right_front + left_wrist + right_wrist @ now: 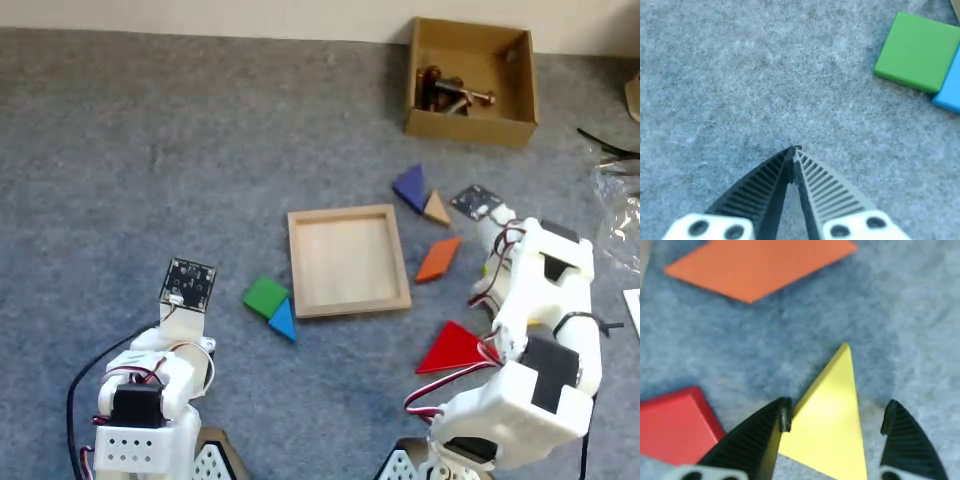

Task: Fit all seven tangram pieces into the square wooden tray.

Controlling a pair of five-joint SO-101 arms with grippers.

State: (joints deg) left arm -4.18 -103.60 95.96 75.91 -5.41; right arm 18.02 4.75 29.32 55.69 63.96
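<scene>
**Right arm parked over the yellow triangle, all seven pieces out of the tray**

Closest to me, the left gripper point(793, 149) is pinched fully together with nothing in it, tip just over bare grey carpet. The green square point(917, 50) is a little way off from it, with the light blue triangle point(284, 320) touching its corner.

The right gripper point(837, 414) is spread wide, one jaw on either side of the yellow triangle point(832, 440), not gripping it. The red triangle point(452, 347) is just beside that, and the orange parallelogram point(438, 259) is a bit further out.

The square wooden tray point(345, 260) sits in the middle, green and blue near one side, orange near the other. All seven pieces lie flat on the carpet outside it.

Past the tray, a dark blue triangle point(409, 187) and a small tan triangle point(436, 207) touch each other. A cardboard box point(465, 127) is at the far edge.

My guess on handling:
- The pieces look thin, stiff and light, with smooth painted faces.
- They're probably slippery, and low enough that the jaws have to go right down into the pile.
- On the yellow one I'd squeeze across the wide end. Near the point, the slanted edges could squirt it out.
</scene>
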